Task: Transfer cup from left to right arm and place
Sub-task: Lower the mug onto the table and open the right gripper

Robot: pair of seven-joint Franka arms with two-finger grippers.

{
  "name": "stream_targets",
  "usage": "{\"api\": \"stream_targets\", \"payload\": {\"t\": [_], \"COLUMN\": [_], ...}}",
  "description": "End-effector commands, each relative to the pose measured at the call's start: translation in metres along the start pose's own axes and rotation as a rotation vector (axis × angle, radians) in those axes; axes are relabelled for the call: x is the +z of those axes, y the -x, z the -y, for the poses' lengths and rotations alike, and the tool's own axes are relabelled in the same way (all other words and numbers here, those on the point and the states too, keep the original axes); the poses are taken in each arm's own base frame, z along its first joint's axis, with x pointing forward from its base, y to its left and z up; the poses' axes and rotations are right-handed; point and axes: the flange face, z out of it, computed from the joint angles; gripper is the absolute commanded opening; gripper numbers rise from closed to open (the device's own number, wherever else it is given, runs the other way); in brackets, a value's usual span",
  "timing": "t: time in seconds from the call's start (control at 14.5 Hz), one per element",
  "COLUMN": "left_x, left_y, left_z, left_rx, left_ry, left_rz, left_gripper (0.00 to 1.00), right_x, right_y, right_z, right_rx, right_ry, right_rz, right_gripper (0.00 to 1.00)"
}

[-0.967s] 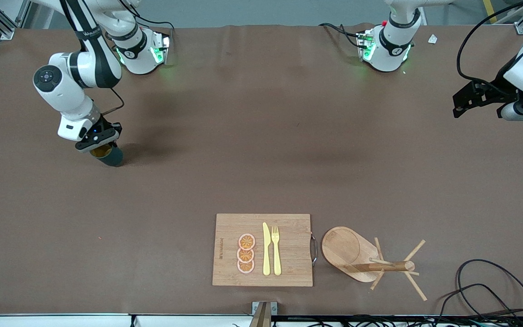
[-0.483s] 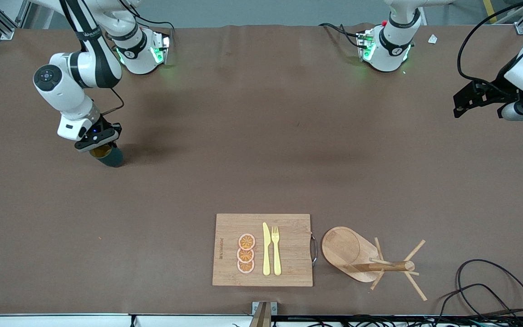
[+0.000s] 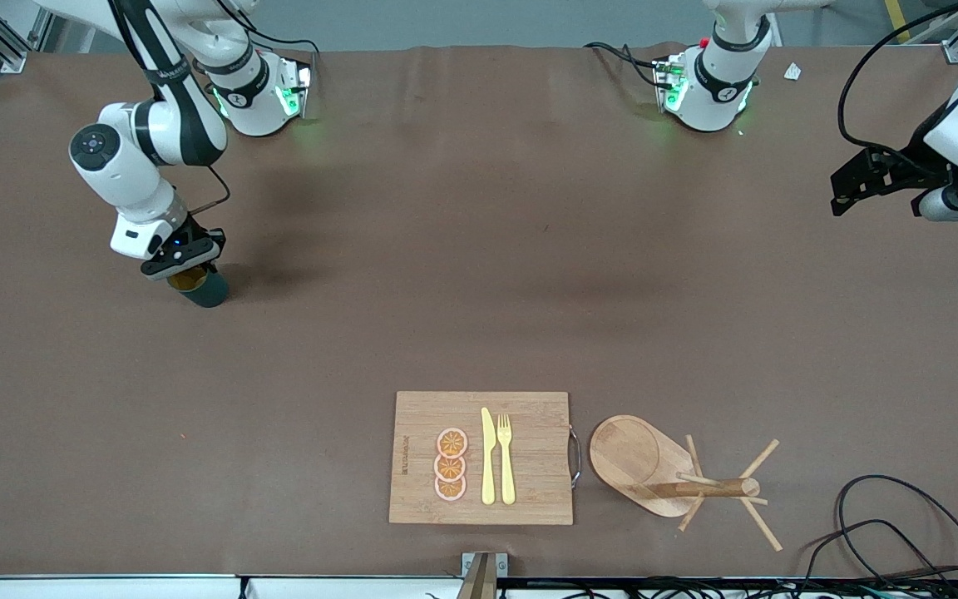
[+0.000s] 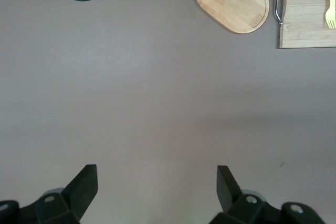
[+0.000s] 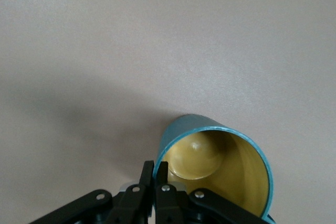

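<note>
Right gripper [image 3: 184, 270] pinches the rim of the teal cup [image 3: 200, 287] at the right arm's end of the brown table [image 3: 479, 274]; its wrist view shows the cup's [image 5: 220, 163] smooth yellow inside. Since a second ago, the arm has lowered the cup slightly toward the table top. Left gripper [image 3: 849, 187] waits wide open at the other end, holding nothing.

A wooden cutting board [image 3: 481, 457] with a metal handle [image 3: 576, 456] is laid on the brown counter [image 3: 479, 291], near the front camera. Three orange slices [image 3: 451, 464], a yellow knife [image 3: 487, 457] and a yellow fork [image 3: 506, 458] are set on it. Just beside it, toward the left arm's end, a wooden mug tree [image 3: 678, 478] is seen. Black cables [image 3: 886, 532] are coiled at the counter's corner.
</note>
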Motion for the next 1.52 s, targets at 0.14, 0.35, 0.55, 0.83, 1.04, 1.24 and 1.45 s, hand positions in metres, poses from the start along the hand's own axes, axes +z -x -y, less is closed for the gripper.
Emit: {"api": "stream_targets", "payload": {"t": [0.14,0.35,0.55,0.83,1.04,1.24,1.45], "left_x": [-0.005,-0.004,-0.004,-0.005,-0.005,-0.007,-0.009], "left_y": [0.002,0.002,0.002,0.003,0.003,0.004,0.005], "left_z": [0.0,-0.001,-0.002,-0.003,-0.003,0.0,0.001], "left_rx": [0.017,0.019,0.02,0.022,0.022,0.018,0.017], "left_ry": [-0.004,-0.004,-0.004,-0.005,-0.005,-0.006,-0.006], "left_rz": [-0.011,-0.009,-0.009,-0.01,-0.01,-0.009,-0.012], "left_gripper": [1.0,1.0,1.0,1.0,1.0,1.0,1.0], "right_x": [0.0,-0.008,-0.047,-0.123,-0.188,-0.245,-0.275], "right_y": [0.005,0.003,-0.01,-0.044,-0.06,-0.069,-0.075], "right_z": [-0.001,-0.002,-0.014,-0.054,-0.093,-0.115,-0.12], "right_rx": [0.01,0.013,0.057,0.2,0.25,0.305,0.388], "right_ry": [-0.002,0.001,-0.026,-0.185,-0.196,-0.197,-0.183], "right_rz": [-0.012,-0.02,-0.002,0.037,0.034,0.053,0.037], "right_gripper": [0.78,1.0,1.0,1.0,1.0,1.0,1.0]}}
